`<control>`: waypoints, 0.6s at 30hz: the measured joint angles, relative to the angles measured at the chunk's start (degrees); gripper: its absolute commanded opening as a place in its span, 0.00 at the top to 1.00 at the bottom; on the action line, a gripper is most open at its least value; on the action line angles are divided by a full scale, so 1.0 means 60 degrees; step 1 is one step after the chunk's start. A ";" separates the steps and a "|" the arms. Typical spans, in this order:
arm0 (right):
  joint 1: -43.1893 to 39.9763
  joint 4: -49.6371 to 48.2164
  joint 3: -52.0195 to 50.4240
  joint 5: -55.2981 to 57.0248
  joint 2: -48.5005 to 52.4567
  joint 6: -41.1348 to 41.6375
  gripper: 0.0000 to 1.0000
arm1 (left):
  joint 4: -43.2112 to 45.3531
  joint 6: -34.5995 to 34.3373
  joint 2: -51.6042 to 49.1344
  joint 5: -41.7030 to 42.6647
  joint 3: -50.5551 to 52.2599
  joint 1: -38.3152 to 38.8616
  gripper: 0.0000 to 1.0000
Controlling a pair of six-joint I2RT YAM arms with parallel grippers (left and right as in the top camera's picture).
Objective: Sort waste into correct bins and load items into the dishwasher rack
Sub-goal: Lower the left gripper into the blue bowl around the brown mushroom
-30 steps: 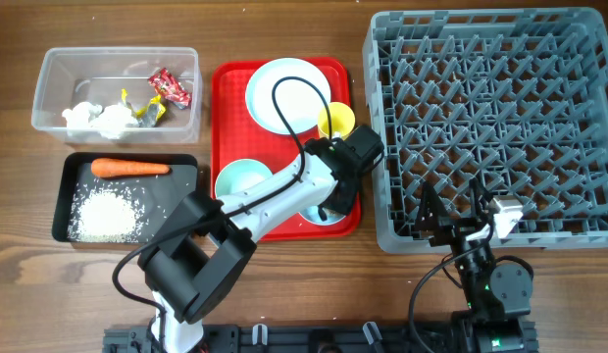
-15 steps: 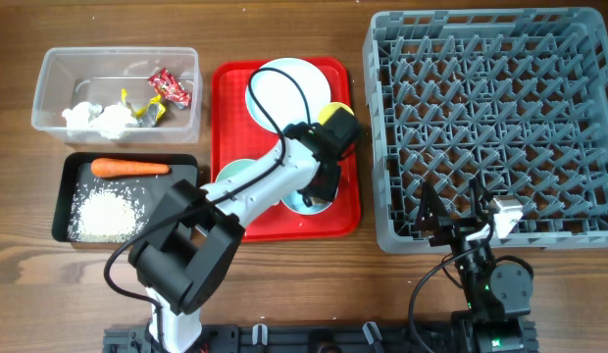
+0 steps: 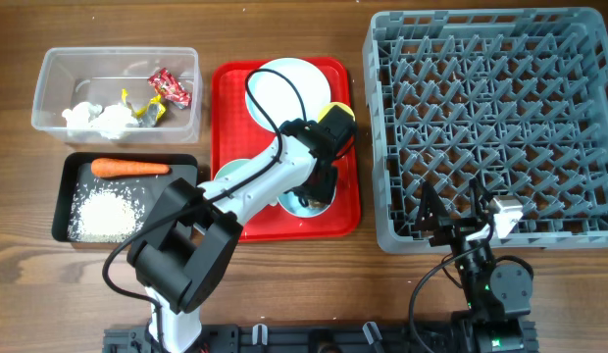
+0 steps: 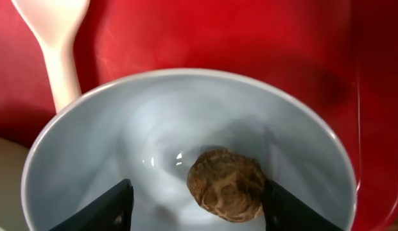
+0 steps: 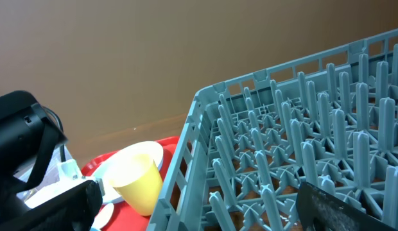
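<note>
Left gripper [image 4: 200,208] is hanging inside the light-blue bowl [image 4: 90,147], jaws parted, fingers [image 4: 117,204] standing either side of the small brown lump [image 4: 226,185]. Nothing is being gripped. The lump is lying at the bottom of the bowl, nearer the right-hand finger. The bowl is sitting on the red tray [image 3: 230,88].

Right gripper [image 3: 451,191] is idling over the near edge of the dishwasher rack [image 3: 490,118], jaws wide apart and holding nothing.

Waste sorting is looking nearly done. Carrot [image 3: 130,168] and rice [image 3: 106,214] are lying in the black tray [image 3: 64,206]. Tissues [image 3: 98,118] and wrappers [image 3: 169,86] are lying in the clear tub [image 3: 49,93]. The lump seems to be the only waste out of a bin.

Loading is not yet begun, as far as I can judge. No dish is showing in the rack. Plate [image 3: 284,93], yellow cup [image 5: 136,176] and white spoon [image 4: 54,38] are waiting on the red tray. The arm is partly hiding the pale green bowl, on the left of the tray.
</note>
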State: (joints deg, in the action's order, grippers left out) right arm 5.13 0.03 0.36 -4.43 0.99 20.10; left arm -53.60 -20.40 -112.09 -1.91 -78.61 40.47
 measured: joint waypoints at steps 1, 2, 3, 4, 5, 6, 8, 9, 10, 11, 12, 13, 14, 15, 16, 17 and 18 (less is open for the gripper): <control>0.0000 0.0000 0.0000 0.0000 0.0000 0.0000 0.00 | -0.0044 0.0011 0.0000 0.0025 0.0000 0.0000 0.30; 0.0000 0.0000 0.0000 0.0000 0.0000 0.0000 0.00 | -0.0073 0.0011 0.0004 0.0051 0.0000 0.0000 0.30; 0.0000 0.0000 0.0000 0.0000 0.0000 0.0000 0.00 | -0.0076 0.0025 0.0000 0.0058 0.0000 0.0000 0.29; 0.0000 0.0000 0.0000 0.0000 0.0000 0.0000 0.00 | -0.0076 0.0029 0.0004 0.0062 0.0000 0.0000 0.28; 0.0000 0.0000 0.0000 0.0000 0.0000 0.0000 0.00 | -0.0076 0.0033 0.0004 0.0062 0.0000 0.0000 0.28; 0.0000 0.0000 0.0000 0.0000 0.0000 0.0000 0.00 | -0.0076 0.0033 0.0004 0.0062 0.0000 0.0000 0.28; 0.0000 0.0000 0.0000 0.0000 0.0000 0.0000 0.00 | -0.0076 0.0033 0.0025 0.0062 0.0000 0.0000 0.27; 0.0000 0.0000 0.0000 0.0000 0.0000 0.0000 0.01 | -0.0076 0.0033 0.0044 0.0066 0.0000 0.0000 0.26; 0.0000 0.0000 0.0000 0.0000 0.0000 0.0000 0.00 | -0.0076 0.0033 0.0069 0.0066 0.0000 0.0000 0.26; 0.0000 0.0000 0.0000 0.0000 0.0000 0.0000 0.00 | -0.0076 0.0033 0.0109 0.0066 0.0000 0.0000 0.26; 0.0000 0.0000 0.0000 0.0000 0.0000 0.0000 0.00 | -0.0076 0.0033 0.0142 0.0066 0.0000 0.0000 0.25; 0.0000 0.0000 0.0000 0.0000 0.0000 0.0000 0.00 | -0.0084 0.0033 0.0182 0.0080 0.0000 0.0000 0.25; 0.0000 0.0000 0.0000 0.0000 0.0000 0.0000 0.00 | -0.0106 0.0033 0.0208 0.0095 0.0000 0.0000 0.25; 0.0000 0.0000 0.0000 0.0000 0.0000 0.0000 0.00 | -0.0138 0.0033 0.0233 0.0098 0.0000 0.0000 0.23; 0.0000 0.0000 0.0000 0.0000 0.0000 0.0000 0.00 | -0.0164 0.0033 0.0237 0.0106 0.0000 0.0000 0.23; 0.0000 0.0000 0.0000 0.0000 0.0000 0.0000 0.00 | -0.0182 0.0033 0.0237 0.0120 0.0000 0.0000 0.22; 0.0000 0.0000 0.0000 0.0000 0.0000 0.0000 0.00 | -0.0186 0.0036 0.0237 0.0135 0.0000 0.0000 0.22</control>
State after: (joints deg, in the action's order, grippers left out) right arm 5.13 0.03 0.36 -4.43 0.99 20.10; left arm -54.72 -20.18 -110.67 -1.10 -78.61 40.47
